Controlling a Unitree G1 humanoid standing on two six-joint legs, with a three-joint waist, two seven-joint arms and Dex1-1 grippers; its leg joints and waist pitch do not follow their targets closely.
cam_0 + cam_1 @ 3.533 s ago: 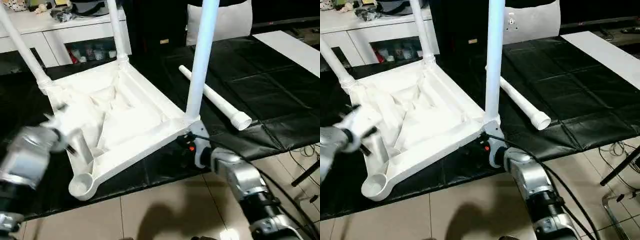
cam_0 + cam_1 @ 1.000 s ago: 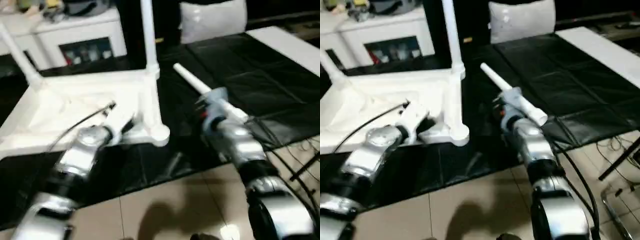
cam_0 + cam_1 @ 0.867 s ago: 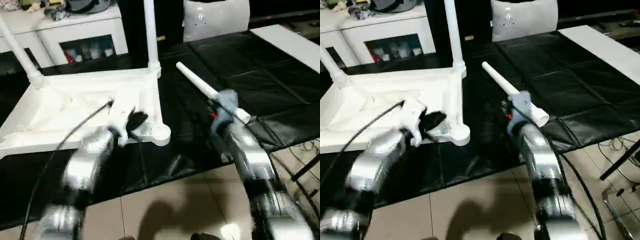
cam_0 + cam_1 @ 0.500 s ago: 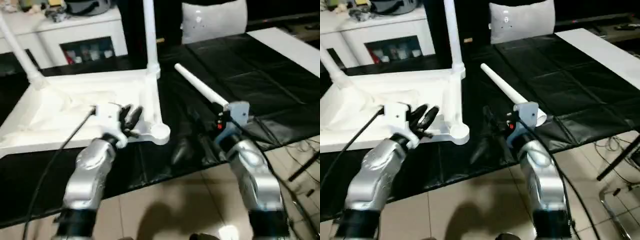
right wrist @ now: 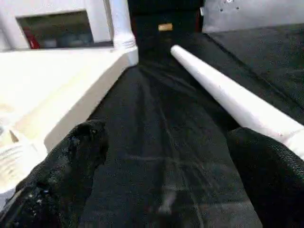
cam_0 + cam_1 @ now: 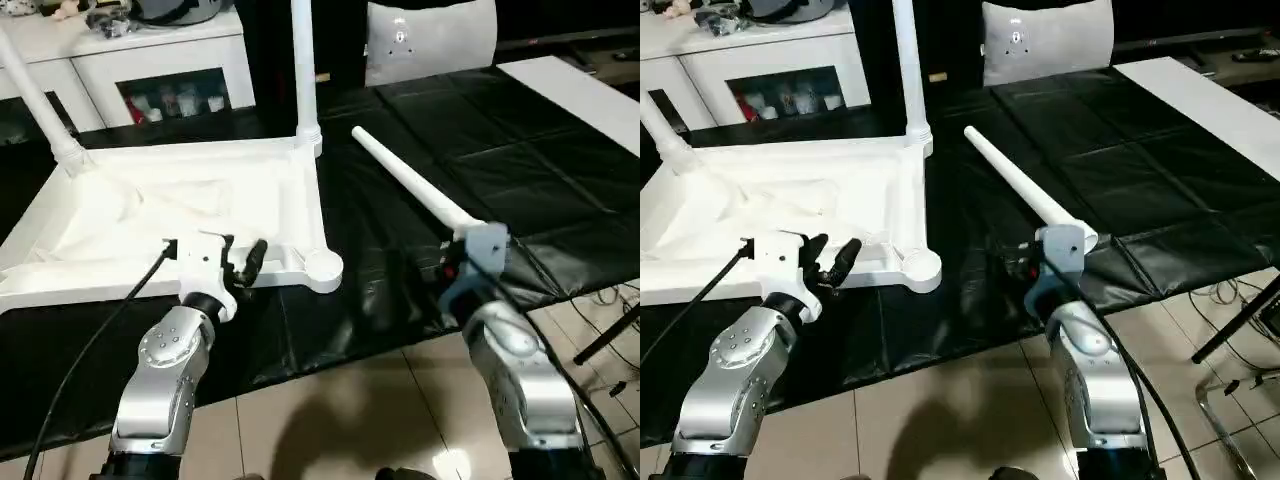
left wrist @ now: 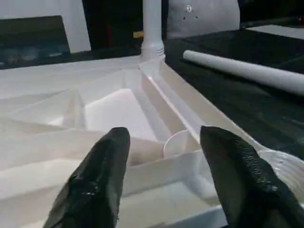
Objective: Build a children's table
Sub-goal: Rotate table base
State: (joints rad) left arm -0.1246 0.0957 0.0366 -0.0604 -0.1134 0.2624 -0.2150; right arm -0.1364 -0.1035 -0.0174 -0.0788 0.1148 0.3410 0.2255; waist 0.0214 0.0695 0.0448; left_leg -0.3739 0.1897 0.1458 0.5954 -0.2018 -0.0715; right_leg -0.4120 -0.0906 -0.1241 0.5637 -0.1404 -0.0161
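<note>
The white tabletop lies underside up on the black-covered desk, toward its left half, with one long side along the desk's near edge. Its ribbed underside faces up. Two legs stand in corner sockets: one upright leg at the far right corner, and a second leg at the far left corner, which leans in the head views. A third leg lies loose on the desk just right of the tabletop, running from the middle of the desk toward the near edge, its wider end nearest the robot. One empty round socket shows at the tabletop's near right corner.

The left pincer hovers at the tabletop's near edge, just left of that empty socket, its two black fingers spread apart with nothing between them. The right pincer is wide open and empty, low over the desk's near edge between the tabletop and the loose leg, whose wider end lies just beside one finger.

Behind the desk stands a white cabinet with glass doors.
</note>
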